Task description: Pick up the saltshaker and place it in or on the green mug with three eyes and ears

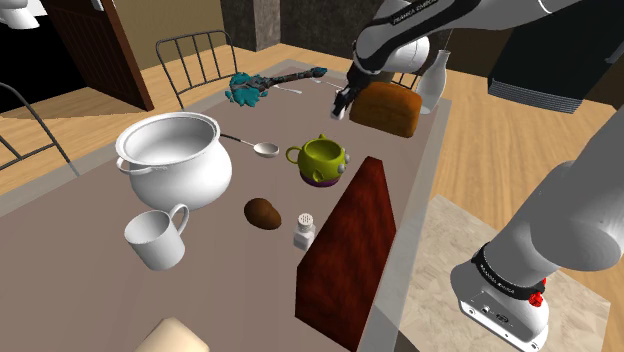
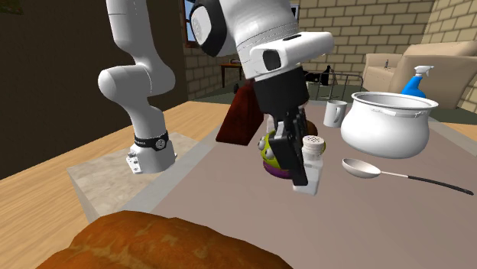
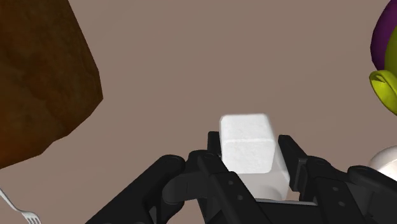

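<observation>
A white saltshaker (image 2: 313,159) with a holed cap hangs above the brown table, and my gripper (image 2: 304,180) is shut on it. In the wrist view its white body (image 3: 247,143) sits clasped between the black fingers (image 3: 299,167) of the gripper (image 3: 249,160). The shoulder view puts the gripper (image 1: 343,105) at the table's far end, beside the bread loaf (image 1: 391,106). The green three-eyed mug (image 1: 322,160) stands mid-table, toward the stand from the gripper. It shows partly behind the hand as the mug (image 2: 269,153) and off to the side of the gripper as the mug (image 3: 383,89).
A second small shaker (image 1: 304,230) stands by a brown oval lump (image 1: 263,212) and a dark red board (image 1: 350,250). A white pot (image 1: 175,160), white cup (image 1: 158,238), spoon (image 1: 262,148), fork (image 3: 19,214), teal object (image 1: 245,88) and white bottle (image 1: 433,80) share the table.
</observation>
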Robot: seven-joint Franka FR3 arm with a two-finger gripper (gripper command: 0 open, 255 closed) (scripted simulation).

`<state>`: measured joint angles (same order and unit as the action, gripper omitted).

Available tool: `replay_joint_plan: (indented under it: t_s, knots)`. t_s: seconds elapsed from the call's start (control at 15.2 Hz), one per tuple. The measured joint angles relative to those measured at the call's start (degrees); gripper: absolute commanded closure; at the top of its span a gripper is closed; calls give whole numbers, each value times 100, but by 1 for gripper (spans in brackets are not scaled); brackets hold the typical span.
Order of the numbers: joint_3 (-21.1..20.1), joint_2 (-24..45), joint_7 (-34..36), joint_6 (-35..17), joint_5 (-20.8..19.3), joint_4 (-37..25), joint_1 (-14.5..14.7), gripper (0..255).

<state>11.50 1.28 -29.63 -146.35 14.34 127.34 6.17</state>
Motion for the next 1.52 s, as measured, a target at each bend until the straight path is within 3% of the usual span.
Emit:
replay_joint_plan:
  t_s: [0.99,1.52]
  knots:
    - [17,-491,396,1081,-419,-627,-32,255]
    - [-548,-1338,1495,853,-863,331,255,255]
